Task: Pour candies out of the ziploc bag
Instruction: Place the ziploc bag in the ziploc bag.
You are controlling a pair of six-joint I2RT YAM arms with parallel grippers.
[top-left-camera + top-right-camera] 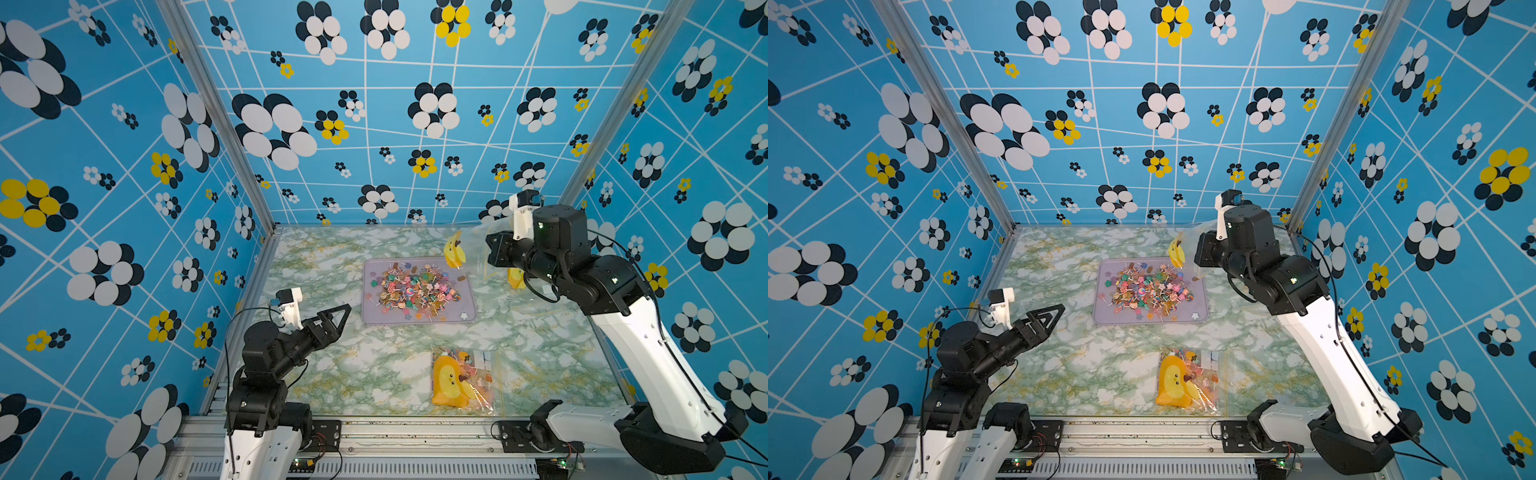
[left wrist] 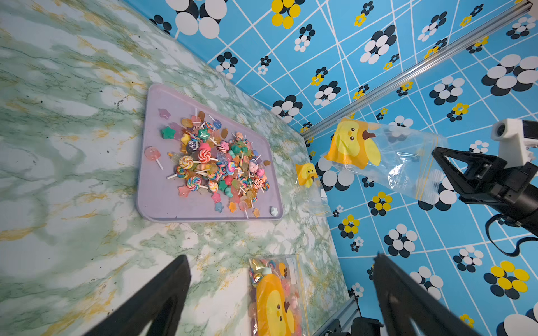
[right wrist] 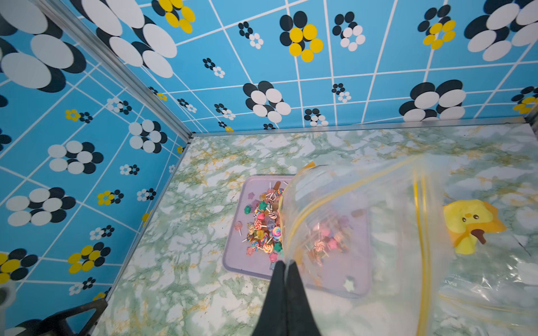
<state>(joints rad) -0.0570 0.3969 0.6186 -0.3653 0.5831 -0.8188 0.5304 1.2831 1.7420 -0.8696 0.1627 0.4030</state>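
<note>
left arm [image 1: 266, 361] and right arm [image 1: 640, 345]: white shells on the long links, dotted with small dark holes, and black joints. black open-frame triangular fingers [image 2: 163, 299]. a white camera housing [image 1: 292, 305] at each wrist. thin black cables [image 1: 226, 357] loop outside. black base plates [image 1: 326, 430].

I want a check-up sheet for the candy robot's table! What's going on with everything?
Surface: green marbled table.
Job's things: candies heaped on the tray; lifted bag looks nearly empty, by the tray's far corner.
Clutter: full bag flat near the front edge; flat bag beside the tray, looks empty.
Tools: left tool open, holding nothing; right tool shut on the lifted bag.
Cables: black cables loop at both wrists.
Surroundings: blue flowered walls, metal frame posts.
</note>
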